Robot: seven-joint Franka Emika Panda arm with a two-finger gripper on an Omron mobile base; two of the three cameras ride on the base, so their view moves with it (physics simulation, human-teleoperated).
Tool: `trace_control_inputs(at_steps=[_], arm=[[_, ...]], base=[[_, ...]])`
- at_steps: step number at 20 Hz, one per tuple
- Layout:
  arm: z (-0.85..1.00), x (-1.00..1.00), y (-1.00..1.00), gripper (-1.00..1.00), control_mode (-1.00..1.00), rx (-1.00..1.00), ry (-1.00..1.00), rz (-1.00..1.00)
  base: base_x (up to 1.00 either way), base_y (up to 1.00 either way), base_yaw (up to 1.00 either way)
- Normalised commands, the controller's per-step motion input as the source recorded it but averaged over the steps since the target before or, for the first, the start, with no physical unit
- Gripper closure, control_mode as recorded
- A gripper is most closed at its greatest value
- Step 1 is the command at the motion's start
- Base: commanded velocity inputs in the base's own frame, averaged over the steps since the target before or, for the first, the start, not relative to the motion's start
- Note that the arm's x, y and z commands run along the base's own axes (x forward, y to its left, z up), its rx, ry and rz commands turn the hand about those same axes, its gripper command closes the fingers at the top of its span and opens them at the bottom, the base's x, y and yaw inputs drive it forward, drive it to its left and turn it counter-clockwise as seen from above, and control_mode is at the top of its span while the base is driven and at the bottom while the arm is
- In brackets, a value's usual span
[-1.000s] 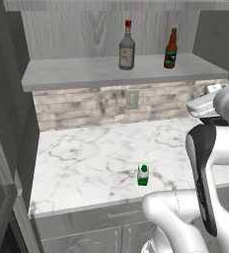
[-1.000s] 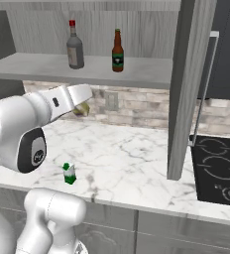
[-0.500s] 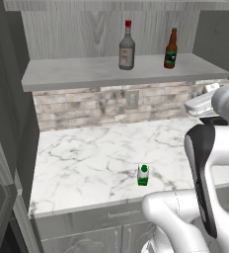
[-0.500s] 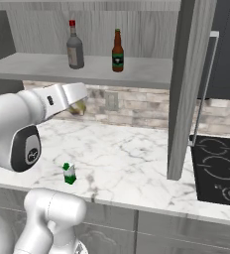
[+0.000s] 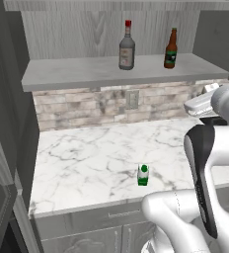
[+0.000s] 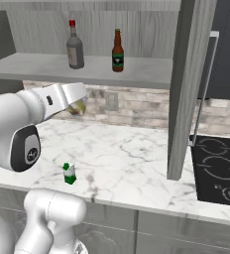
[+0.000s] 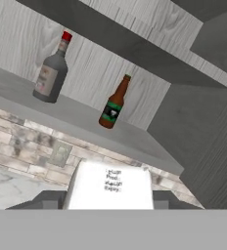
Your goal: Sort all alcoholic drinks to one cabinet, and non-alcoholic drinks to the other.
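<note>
Tool (image 7: 110, 197) clamping cream carton (image 7: 110, 185), carried further left.

the long shelf (image 5: 77, 74) lies bare left of the grey bottle (image 5: 127, 45), with an open gap between it and the brown bottle (image 5: 171, 48). the marble counter (image 5: 87, 158) is open around the small green carton (image 5: 143, 175). a cabinet side panel (image 6: 184, 89) blocks the right.

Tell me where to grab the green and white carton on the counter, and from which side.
Grip the green and white carton across its flat side walls, just below the green cap, and come down from above. It stands upright and alone on the marble counter, near the front edge. It is short, so a sideways approach would likely bring the fingers close to the countertop.
</note>
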Motion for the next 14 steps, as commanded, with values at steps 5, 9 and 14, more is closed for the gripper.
trace_control_inputs(at_steps=[5, 9, 14], arm=[[0.00, 0.00, 0.00, 1.00, -1.00, 0.00, 0.00, 0.00], [0.00, 0.00, 0.00, 1.00, -1.00, 0.00, 0.00, 0.00], [0.00, 0.00, 0.00, 1.00, -1.00, 0.00, 0.00, 0.00]], base=[[0.00, 0.00, 0.00], [0.00, 0.00, 0.00], [0.00, 0.00, 0.00]])
